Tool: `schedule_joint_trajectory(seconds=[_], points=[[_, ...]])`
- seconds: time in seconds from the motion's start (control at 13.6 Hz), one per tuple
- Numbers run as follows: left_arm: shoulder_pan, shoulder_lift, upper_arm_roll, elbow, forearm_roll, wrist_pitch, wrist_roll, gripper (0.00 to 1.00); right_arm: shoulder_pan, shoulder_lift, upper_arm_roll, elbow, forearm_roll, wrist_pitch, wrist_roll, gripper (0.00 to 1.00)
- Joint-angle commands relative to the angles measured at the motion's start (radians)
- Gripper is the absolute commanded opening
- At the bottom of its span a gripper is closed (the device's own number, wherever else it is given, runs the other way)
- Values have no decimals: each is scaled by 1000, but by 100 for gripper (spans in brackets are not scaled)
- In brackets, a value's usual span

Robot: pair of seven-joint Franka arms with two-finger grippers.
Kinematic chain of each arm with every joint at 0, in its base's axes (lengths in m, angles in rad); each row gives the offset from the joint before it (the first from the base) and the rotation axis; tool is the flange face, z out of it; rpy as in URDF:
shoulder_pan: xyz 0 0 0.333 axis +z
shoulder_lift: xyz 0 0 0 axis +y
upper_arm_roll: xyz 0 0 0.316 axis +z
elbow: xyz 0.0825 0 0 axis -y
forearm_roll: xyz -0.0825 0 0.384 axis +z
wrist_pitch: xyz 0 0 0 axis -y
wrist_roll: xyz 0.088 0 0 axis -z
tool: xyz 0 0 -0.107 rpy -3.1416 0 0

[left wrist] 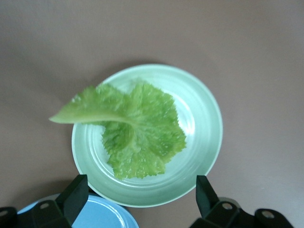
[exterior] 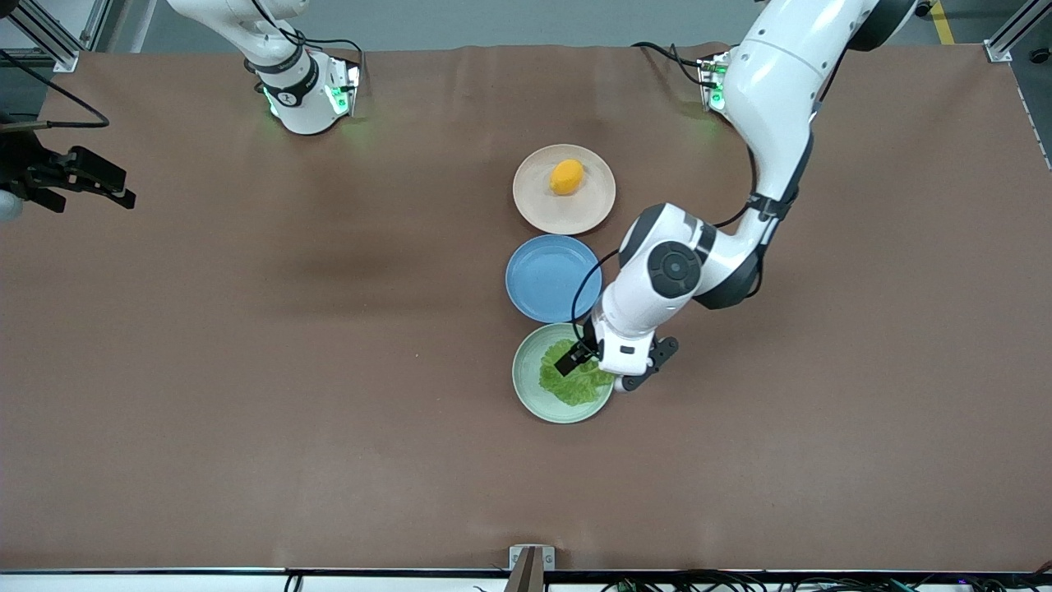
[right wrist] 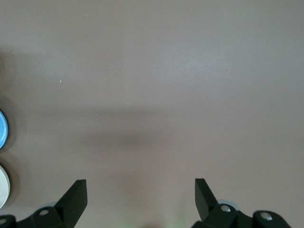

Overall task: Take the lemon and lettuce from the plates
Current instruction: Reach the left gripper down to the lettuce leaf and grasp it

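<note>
Green lettuce (left wrist: 137, 130): lying flat on the mint plate (left wrist: 204, 118), nearest the front camera. I am hovering my left gripper (left wrist: 142, 199) over it, fingers wide. Lemon (exterior: 567, 177): sitting on the beige plate (exterior: 530, 201). Right gripper (right wrist: 141, 202): waiting wide over bare table.

Open bench (exterior: 288, 345) around lettuce (exterior: 567, 380) plate; only blue plate (exterior: 549, 278) close beside it, toward lemon (exterior: 567, 177) plate.

lettuce (exterior: 569, 380) on plate (exterior: 526, 386) nearest front camera.
</note>
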Motion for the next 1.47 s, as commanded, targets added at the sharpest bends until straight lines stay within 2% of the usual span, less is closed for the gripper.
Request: schedule_joint_trajectory(seconds=[0.0,0.37,0.88,1.4], points=[[-24,44,12,31,60,4,-32,100,9,-36,1,-36,8,8,22,100],[-34,87,12,31,144,39,-32,100,9,-36,1,-35,-10,11,19,100],[-50,136,12,31,163,89,-32,99,8,-28,0,-1,-12,-6,16,100],[-50,133,11,31,163,91,-30,59,-1,1,-5,23,-15,6,16,100]])
